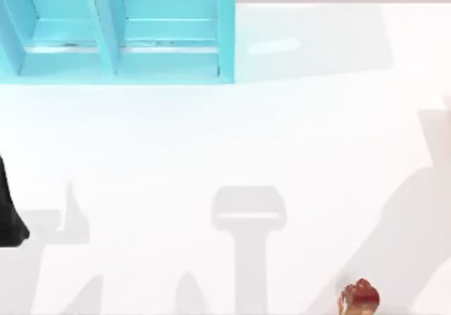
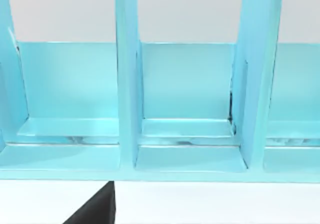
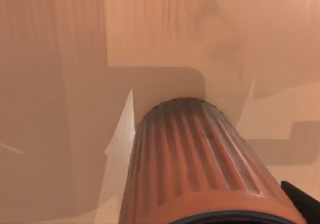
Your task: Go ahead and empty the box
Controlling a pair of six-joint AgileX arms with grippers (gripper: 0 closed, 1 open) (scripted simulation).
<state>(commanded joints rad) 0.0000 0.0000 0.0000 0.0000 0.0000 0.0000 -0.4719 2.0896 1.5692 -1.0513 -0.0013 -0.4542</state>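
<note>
The box (image 1: pixel 169 47) is light blue, stands at the table's far left and is split by upright dividers into open compartments. In the left wrist view the box (image 2: pixel 185 83) is seen from the front, and the compartments in sight hold nothing. My left arm (image 1: pixel 8 216) sits at the left edge, some way in front of the box. A small, lumpy red-brown thing (image 1: pixel 361 297) is at the near edge, right of centre. In the right wrist view a ribbed red-brown cylinder (image 3: pixel 200 159) is close up above the table, with one dark finger (image 3: pixel 302 199) against its side.
The table (image 1: pixel 232 132) is plain white, with grey shadows of the arms across its near half. The wall of the box (image 1: pixel 227 33) ends near the table's middle at the far side.
</note>
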